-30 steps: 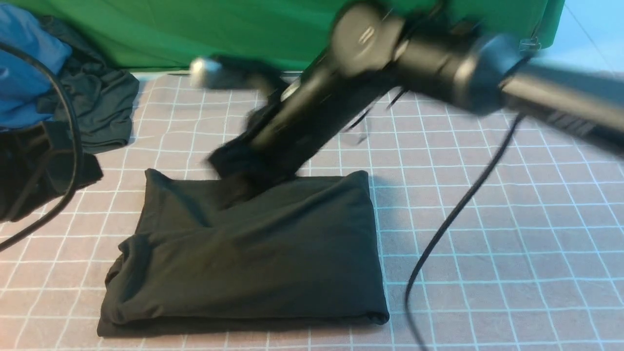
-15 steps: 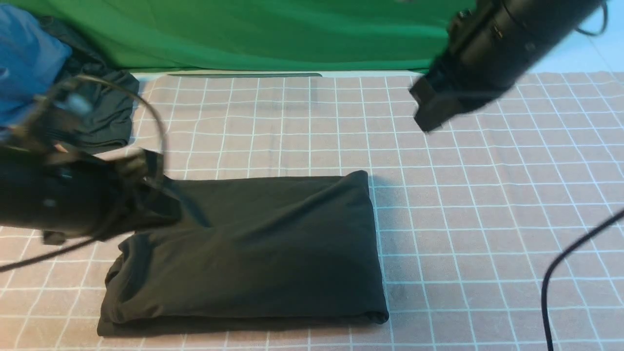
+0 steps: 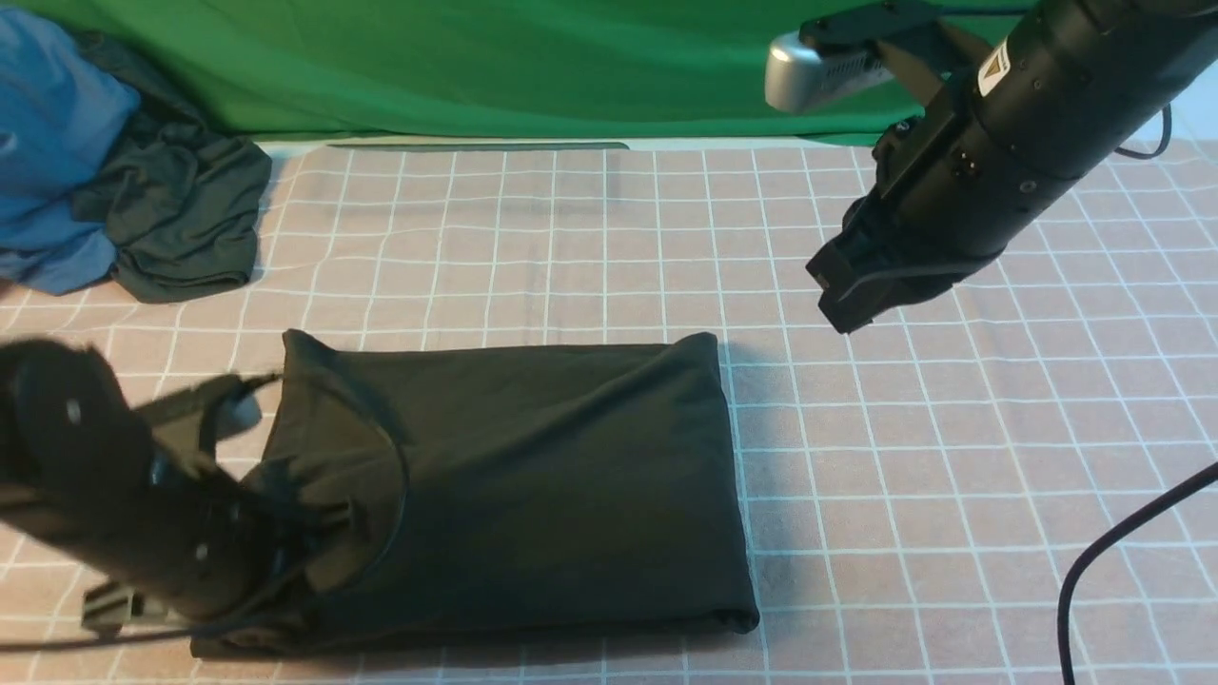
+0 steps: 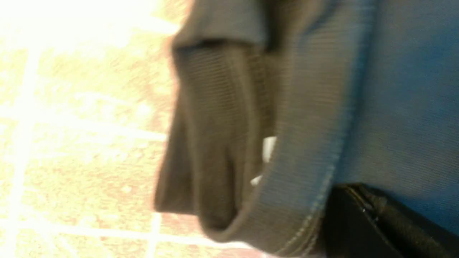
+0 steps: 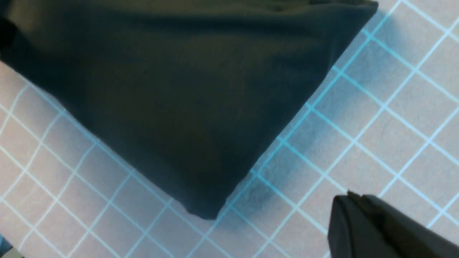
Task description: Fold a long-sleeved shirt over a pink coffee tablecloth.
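Black long-sleeved shirt [image 3: 533, 476] folded, print hidden

One folded long-sleeved shirt [image 3: 514, 485], one pink coffee tablecloth [image 3: 952, 457], two hands, one bunched garment pile [image 3: 143, 209].

A green backdrop cloth [image 3: 495, 71] hangs along the far edge. At far left, a dark grey-green garment [image 3: 181, 224] lies bunched against blue cloth [image 3: 48, 152].

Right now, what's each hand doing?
Left hand: closed, at the long-sleeved shirt's edge; a grip on it cannot be told.
Right hand: closed, empty, raised above the pink tablecloth.
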